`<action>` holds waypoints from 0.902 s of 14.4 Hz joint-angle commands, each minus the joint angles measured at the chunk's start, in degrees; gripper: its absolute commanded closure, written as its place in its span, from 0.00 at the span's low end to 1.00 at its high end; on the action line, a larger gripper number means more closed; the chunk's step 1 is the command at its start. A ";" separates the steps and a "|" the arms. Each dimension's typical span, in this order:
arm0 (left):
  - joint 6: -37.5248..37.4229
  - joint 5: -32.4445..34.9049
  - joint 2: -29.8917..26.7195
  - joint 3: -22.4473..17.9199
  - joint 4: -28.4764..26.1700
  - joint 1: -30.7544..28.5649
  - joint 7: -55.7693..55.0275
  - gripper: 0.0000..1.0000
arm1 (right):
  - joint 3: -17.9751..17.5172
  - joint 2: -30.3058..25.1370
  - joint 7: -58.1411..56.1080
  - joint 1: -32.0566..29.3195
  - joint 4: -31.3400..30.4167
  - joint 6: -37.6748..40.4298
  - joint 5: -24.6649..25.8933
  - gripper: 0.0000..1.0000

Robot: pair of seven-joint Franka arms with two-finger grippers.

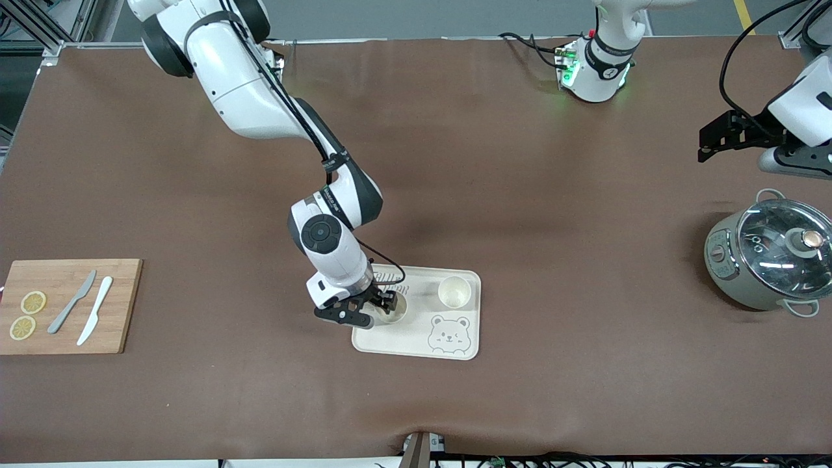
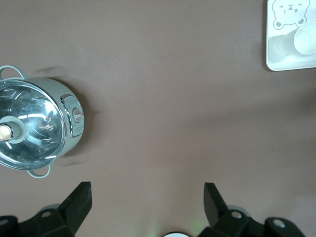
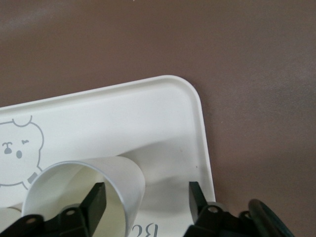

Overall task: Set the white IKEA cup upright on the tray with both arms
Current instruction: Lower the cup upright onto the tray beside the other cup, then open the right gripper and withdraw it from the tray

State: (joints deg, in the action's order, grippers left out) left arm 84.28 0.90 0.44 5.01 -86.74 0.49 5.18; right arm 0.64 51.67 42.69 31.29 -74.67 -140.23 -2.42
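The cream tray with a bear face lies on the brown table. Two white cups stand upright on it: one nearer the left arm's end, and one under my right gripper. In the right wrist view the right gripper is open. One of its fingers is inside that cup and the other is outside, with the cup's wall between them, over the tray. My left gripper is open and empty, up over the table beside the pot. The left wrist view shows it, the tray and a cup.
A grey pot with a glass lid stands at the left arm's end and also shows in the left wrist view. A wooden cutting board with two knives and lemon slices lies at the right arm's end.
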 commanded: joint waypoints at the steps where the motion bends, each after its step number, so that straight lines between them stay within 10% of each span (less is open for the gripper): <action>1: -1.14 0.59 0.18 0.35 1.13 -0.14 -0.87 0.00 | 0.60 -0.16 1.26 0.52 -0.13 -0.57 1.19 0.00; 13: -0.96 0.68 0.01 0.17 1.22 -0.75 -2.10 0.00 | 0.95 -9.55 0.82 -0.27 0.75 16.88 1.80 0.00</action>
State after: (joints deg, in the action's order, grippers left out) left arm 84.28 0.91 0.44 4.94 -86.68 -0.15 3.68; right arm 1.64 46.89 42.69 31.23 -72.76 -129.04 -1.81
